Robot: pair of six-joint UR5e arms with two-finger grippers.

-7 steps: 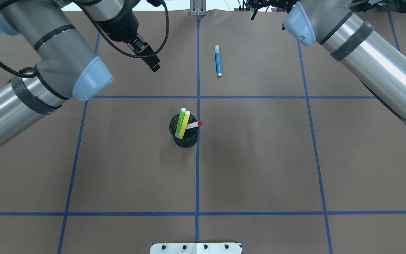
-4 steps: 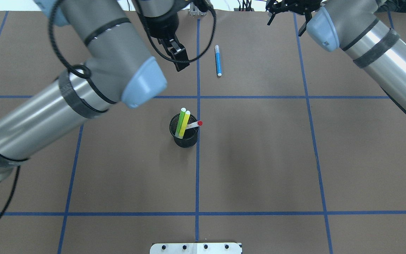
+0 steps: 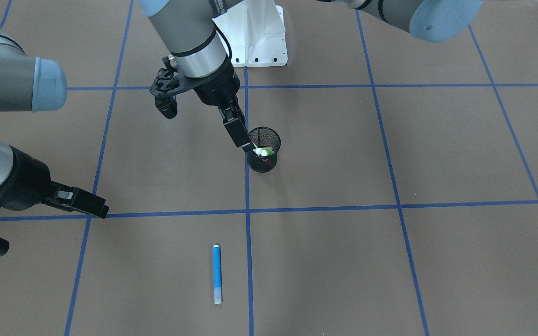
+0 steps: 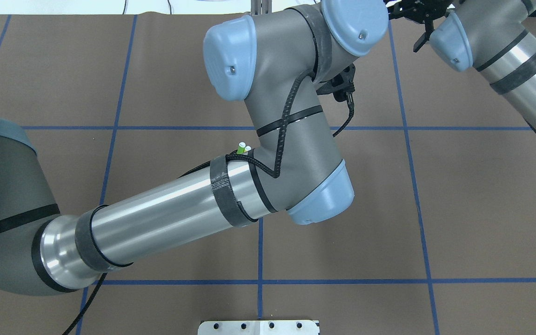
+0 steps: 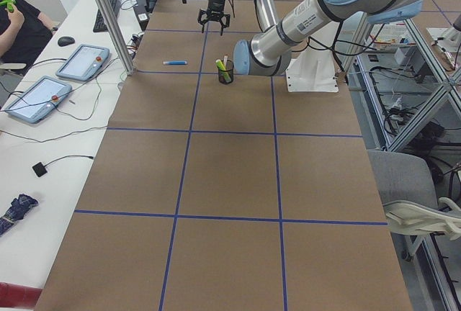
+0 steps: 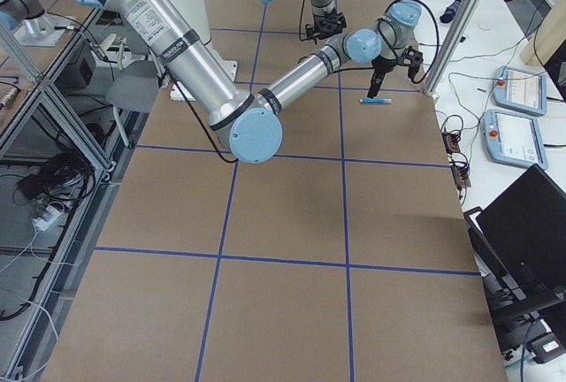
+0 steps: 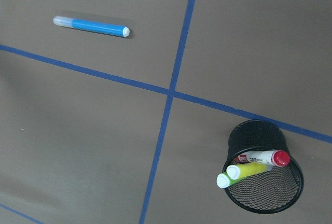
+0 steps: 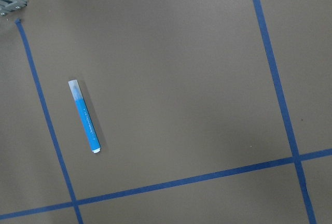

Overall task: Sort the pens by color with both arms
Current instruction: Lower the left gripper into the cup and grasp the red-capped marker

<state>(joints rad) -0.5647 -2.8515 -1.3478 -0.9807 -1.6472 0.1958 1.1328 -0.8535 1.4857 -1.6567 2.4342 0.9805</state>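
Note:
The blue pen (image 3: 216, 273) lies alone on the brown table; it also shows in the left wrist view (image 7: 93, 26) and the right wrist view (image 8: 85, 123). The black mesh cup (image 3: 263, 163) holds the red-capped white pen (image 7: 262, 157) and the yellow pen (image 7: 249, 169), with the green pen in it too. In the overhead view only the green tip (image 4: 241, 145) and the yellow tip (image 4: 248, 148) show past my left arm. My left gripper (image 3: 166, 103) is open and empty, high beside the cup. My right gripper (image 4: 410, 22) is open and empty, high near the blue pen.
My left forearm and elbow (image 4: 314, 195) cross the table's middle and hide the cup and the blue pen from overhead. The white pedestal base (image 3: 255, 37) stands on the robot's side. Blue tape lines grid the table. A side bench with tablets (image 5: 79, 62) and a seated person lies beyond the far edge.
My left arm has swung right across the table's middle and now covers the cup and blue pen in the overhead view. My right gripper has shifted right. No pen has moved.

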